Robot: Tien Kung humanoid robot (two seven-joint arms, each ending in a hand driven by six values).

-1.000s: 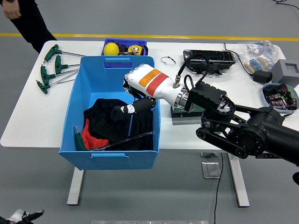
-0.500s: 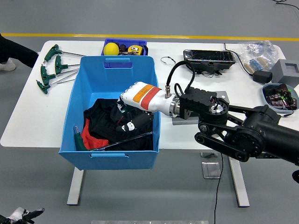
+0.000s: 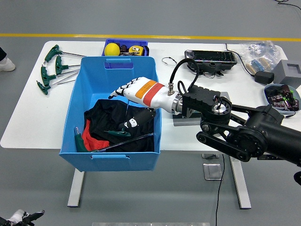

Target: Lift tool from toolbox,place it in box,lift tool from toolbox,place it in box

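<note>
My right hand (image 3: 120, 91) hovers open over the blue box (image 3: 94, 80), its fingers stretched toward the box's left side and holding nothing. Just below it, a green-handled tool (image 3: 117, 133) lies on the black cloth (image 3: 110, 115) inside the box. Another green-handled tool (image 3: 78, 140) rests at the box's front left, and a thin metal shaft (image 3: 129, 141) runs across the front. Several green T-handle keys (image 3: 51, 69) lie on the table left of the box. My left hand (image 3: 21, 218) shows only as a small shape at the bottom left corner.
Behind the box stands a small blue tray (image 3: 126, 47) with a yellow ball and a tape measure. A black case (image 3: 210, 57), a plastic bag (image 3: 258, 52), a grey block (image 3: 288, 70) and a bowl of parts (image 3: 282, 96) fill the table's right side.
My right hand dipped into the box with a dark tool and let it go with fingers spread. The green-handled tool now lies on the black cloth. The person left the top left corner.
</note>
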